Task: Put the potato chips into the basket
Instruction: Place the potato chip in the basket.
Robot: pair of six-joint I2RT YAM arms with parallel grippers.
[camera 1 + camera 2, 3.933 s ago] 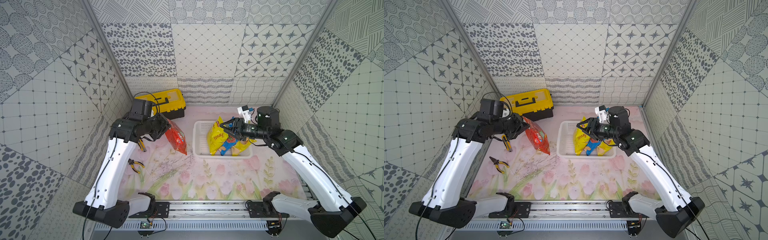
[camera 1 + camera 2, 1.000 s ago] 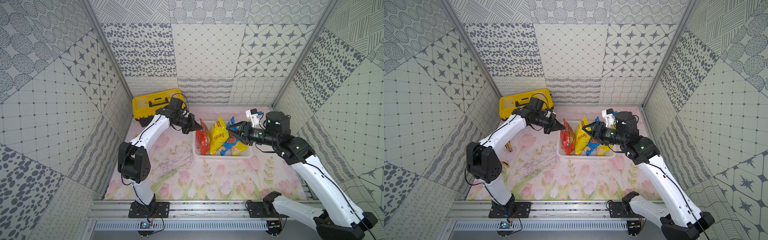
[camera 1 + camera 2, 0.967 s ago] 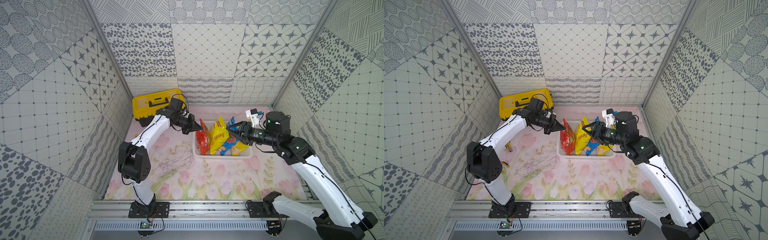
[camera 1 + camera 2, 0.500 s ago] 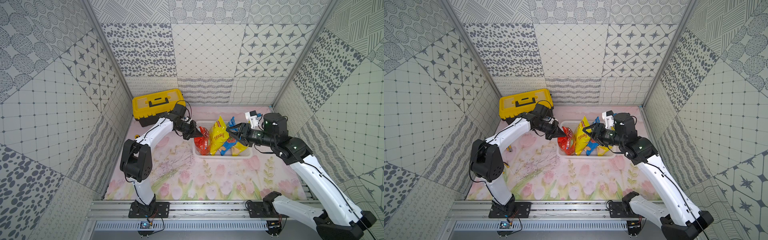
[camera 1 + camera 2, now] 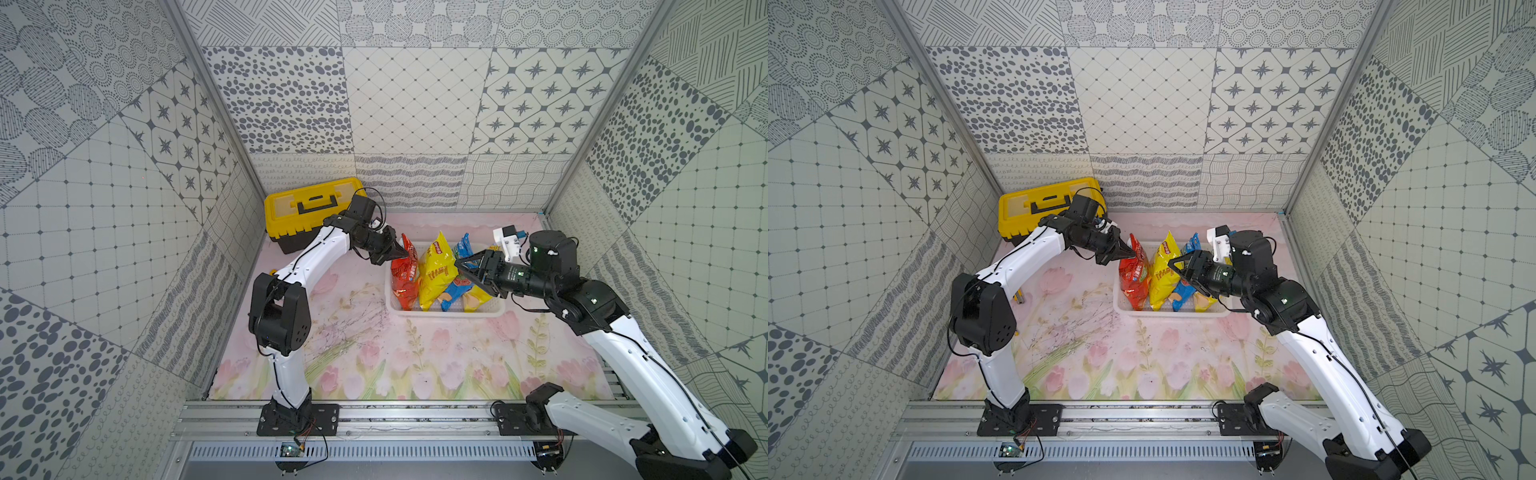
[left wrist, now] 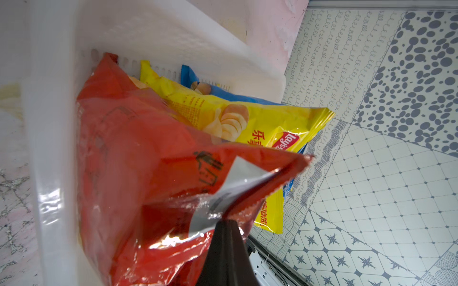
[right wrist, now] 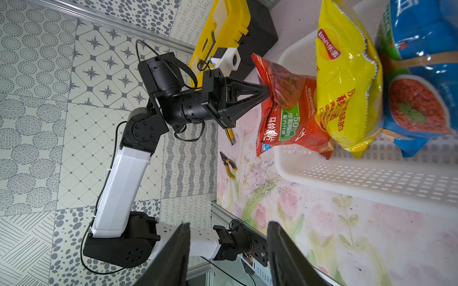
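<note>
The white basket [image 5: 449,312] holds the potato chips standing in a row. My left gripper [image 5: 401,253] is shut on the top edge of the red-orange bag [image 5: 405,276], whose lower part is inside the basket's left end. To its right lean a yellow bag [image 5: 436,270], a blue bag [image 5: 457,286] and a second yellow bag [image 5: 478,297]. My right gripper [image 5: 461,264] hangs open above the blue and yellow bags, holding nothing. In the left wrist view the red-orange bag [image 6: 138,161] fills the space against the basket wall [image 6: 49,123]. The right wrist view shows its fingers [image 7: 178,247] apart.
A yellow-and-black toolbox [image 5: 307,208] stands at the back left, just behind my left arm. Pliers [image 7: 229,166] and a yellow-handled tool [image 7: 230,135] lie on the flowered mat left of the basket.
My left gripper has carried the red-orange bag from the left of the mat into the basket's left end, dipping and then lifting it upright. The right gripper has hardly moved.
</note>
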